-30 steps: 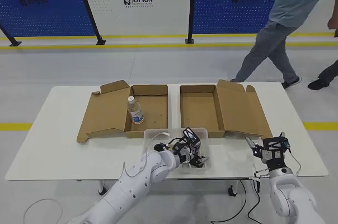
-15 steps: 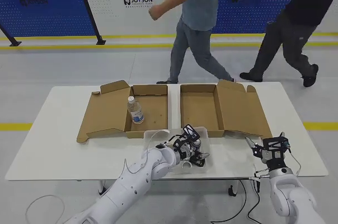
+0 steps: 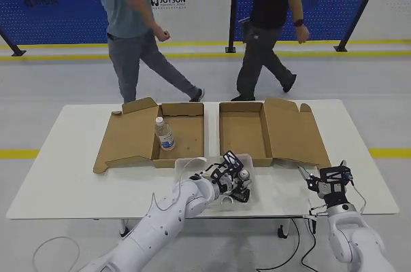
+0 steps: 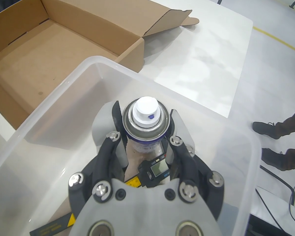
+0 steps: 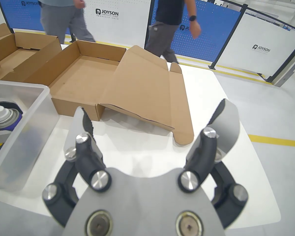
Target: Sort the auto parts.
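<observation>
Low centre in the top view, my left gripper (image 4: 145, 118) is clamped on the spray can (image 4: 145, 110) in the clear bin (image 4: 162, 90); I cannot read its label. Lower right, my right gripper (image 3: 324, 174) holds its jaws apart; farther up, a bottle (image 3: 165, 134) stands in a cardboard box (image 3: 188, 139).

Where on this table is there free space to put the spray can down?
Free: the right box's bare floor; the table's left end, beside the left box; the strip between bin and right gripper. Crowded: the bin, where the left gripper holds the spray can above other parts.
</observation>
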You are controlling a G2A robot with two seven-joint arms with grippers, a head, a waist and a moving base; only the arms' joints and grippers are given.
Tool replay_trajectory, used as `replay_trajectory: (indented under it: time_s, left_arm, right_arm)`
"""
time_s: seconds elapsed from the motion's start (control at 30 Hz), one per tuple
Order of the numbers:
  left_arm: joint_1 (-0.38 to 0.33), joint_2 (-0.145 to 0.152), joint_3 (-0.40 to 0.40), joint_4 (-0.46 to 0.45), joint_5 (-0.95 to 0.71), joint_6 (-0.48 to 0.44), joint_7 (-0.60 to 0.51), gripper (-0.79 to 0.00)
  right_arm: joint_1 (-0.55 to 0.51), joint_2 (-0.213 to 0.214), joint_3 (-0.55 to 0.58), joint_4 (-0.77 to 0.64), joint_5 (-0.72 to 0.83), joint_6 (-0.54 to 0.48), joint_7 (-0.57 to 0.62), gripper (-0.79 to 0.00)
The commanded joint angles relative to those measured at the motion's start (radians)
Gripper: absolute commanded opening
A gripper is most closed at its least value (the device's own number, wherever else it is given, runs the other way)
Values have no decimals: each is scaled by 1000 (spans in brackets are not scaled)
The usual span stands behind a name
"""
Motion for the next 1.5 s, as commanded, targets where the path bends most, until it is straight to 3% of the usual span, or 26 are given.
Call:
replay_trajectory:
  time_s: [0.0, 0.23, 0.4, 0.77, 1.1, 1.47]
  left_arm:
    - [2, 1, -5, -6, 4, -1, 2, -785]
    - [20, 12, -37, -50, 26, -15, 6, -785]
    - [54, 31, -82, -134, 38, -44, -6, -785]
    - [217, 93, -299, -449, -65, -63, -132, -785]
    - [378, 143, -476, -685, -7, -92, -219, -785]
    - [476, 165, -558, -756, 38, -73, -184, -785]
  right_arm:
    - [0, 0, 0, 0, 0, 0, 0, 0]
    - [0, 0, 0, 0, 0, 0, 0, 0]
    - [0, 0, 0, 0, 0, 0, 0, 0]
    - [0, 0, 0, 0, 0, 0, 0, 0]
    - [0, 0, 0, 0, 0, 0, 0, 0]
    - [0, 0, 0, 0, 0, 0, 0, 0]
